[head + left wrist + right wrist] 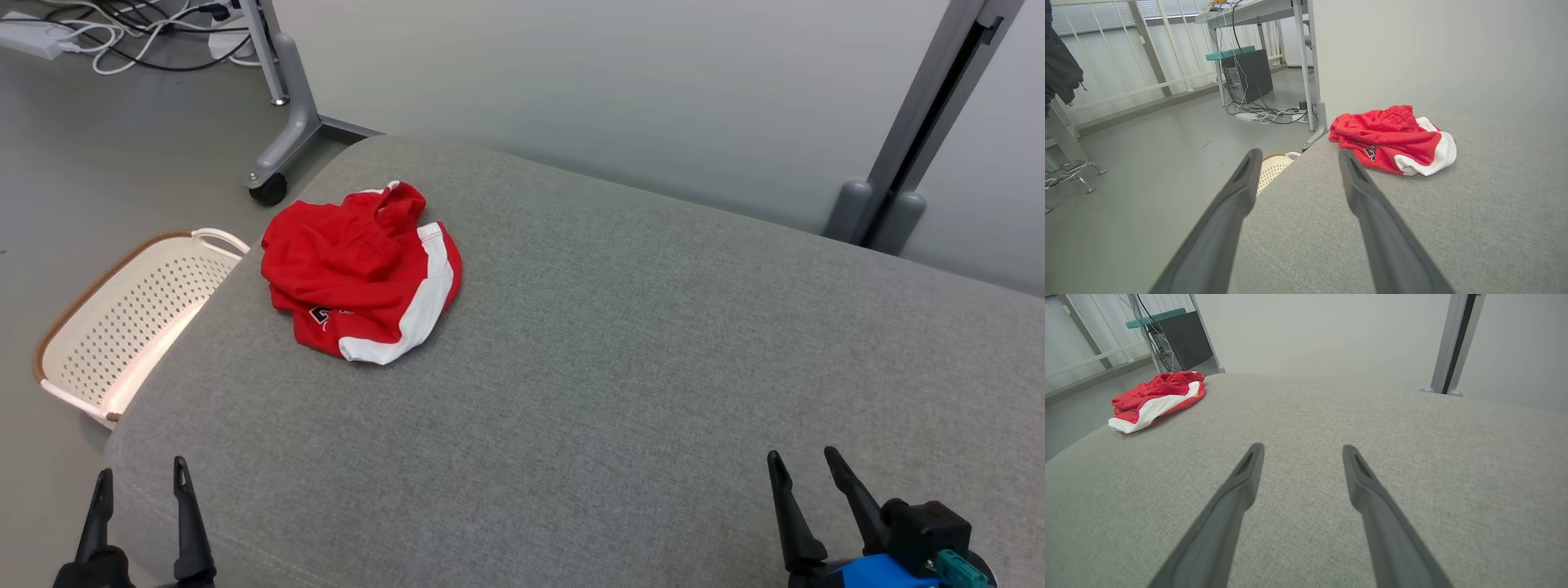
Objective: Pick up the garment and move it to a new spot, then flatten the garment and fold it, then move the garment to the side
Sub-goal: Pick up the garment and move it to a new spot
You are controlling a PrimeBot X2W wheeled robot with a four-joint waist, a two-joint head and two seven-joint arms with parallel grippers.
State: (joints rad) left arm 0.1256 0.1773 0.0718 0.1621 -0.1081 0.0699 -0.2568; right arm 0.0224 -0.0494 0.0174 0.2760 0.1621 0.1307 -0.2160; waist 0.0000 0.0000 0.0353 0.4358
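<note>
Far left, head view: a cream perforated basket (122,327) stands on the floor, against the left edge of the grey upholstered surface (620,376).

Lower left: the left gripper (141,467) hovers at the near left corner of the surface. Its two dark fingers are spread apart with nothing between them. In the left wrist view, one finger lies over the floor and the other over the fabric.

Left of centre: the garment (359,273), red with a white side band and a small dark print, lies crumpled in a loose heap on the far left part of the surface, near the edge above the basket. It is well apart from both grippers. An elastic waistband shows at its far side in the left wrist view.

Behind the garment: a grey frame leg with a black caster (268,189) rests on the floor.

Lower right: the right gripper (801,452) is over the near right area of the surface, fingers spread and empty.

Upper right: a grey upright post (922,122) stands behind the surface.
</note>
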